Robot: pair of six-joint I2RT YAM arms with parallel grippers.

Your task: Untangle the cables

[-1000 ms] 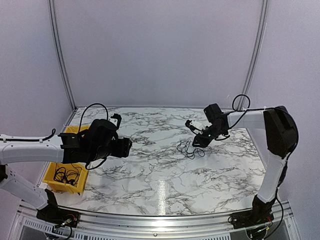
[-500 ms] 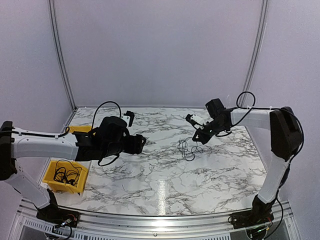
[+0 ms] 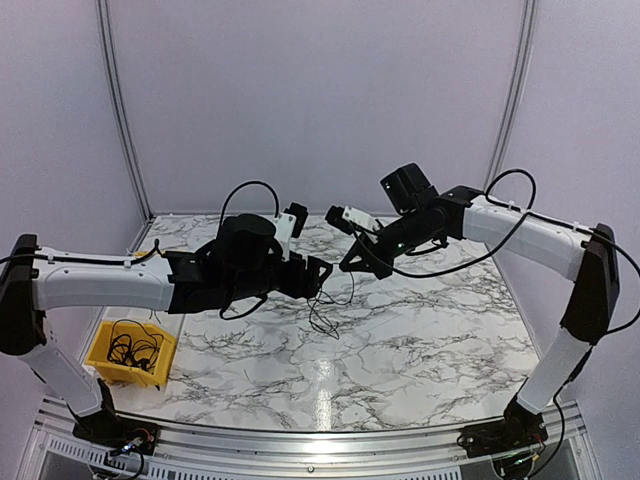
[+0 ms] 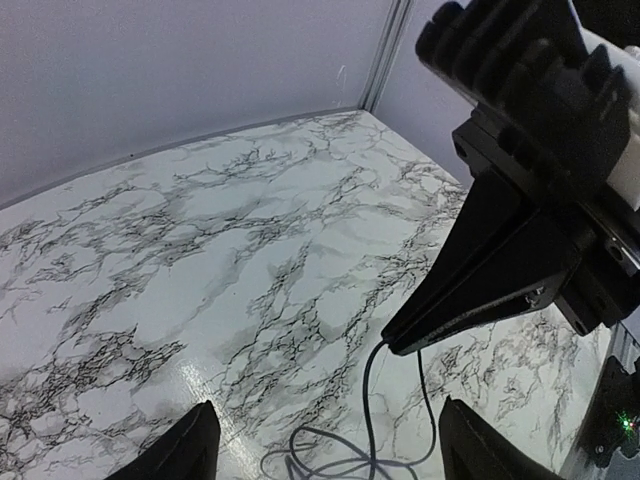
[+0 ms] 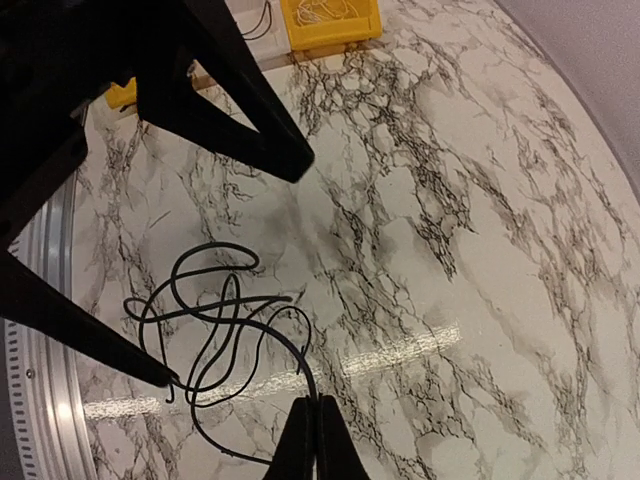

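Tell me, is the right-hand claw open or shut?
Shut: the right gripper pinches one strand of the cables, jaws pressed together.

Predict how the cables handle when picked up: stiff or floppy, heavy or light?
Probably floppy: the cables droop in loose loops below the shut right gripper. Likely very light, since the strands look thread-thin. The loops cross each other, so pulling one strand may drag the whole bunch along.
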